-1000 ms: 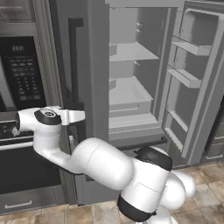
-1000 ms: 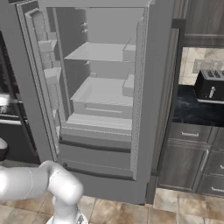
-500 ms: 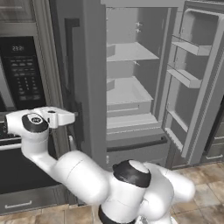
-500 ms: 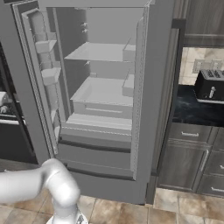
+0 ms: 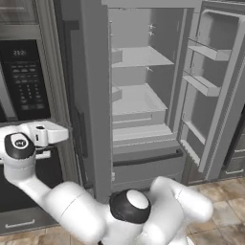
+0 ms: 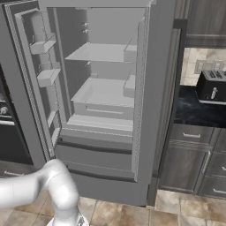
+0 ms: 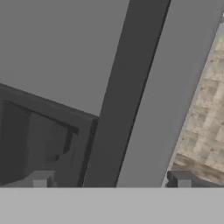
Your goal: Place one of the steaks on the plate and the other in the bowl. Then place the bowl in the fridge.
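The pincer (image 7: 109,179) is spread wide and holds nothing. Its two dark tips poke up at the bottom of the hand view, far apart. In front of them are a flat grey panel, a dark strip and some tan floor (image 7: 205,113).

In the left base view the arm (image 5: 28,143) hangs low in front of the black oven (image 5: 26,81). The fridge (image 5: 143,95) is off to the right of it, with its right door (image 5: 210,81) swung wide open. The left door is open too.

The bowl should end up on a fridge shelf, but I cannot see a bowl, a plate or any steak here. So I cannot tell how far the job has got. If the bowl is not in yet, the arm should go and fetch it, keep it level so the steak does not slide out, and set it well back on a shelf.

Counting: one fridge, one oven, one toaster (image 6: 212,86), two flat shelves (image 5: 136,60) in the fridge, several small door racks (image 5: 203,50).
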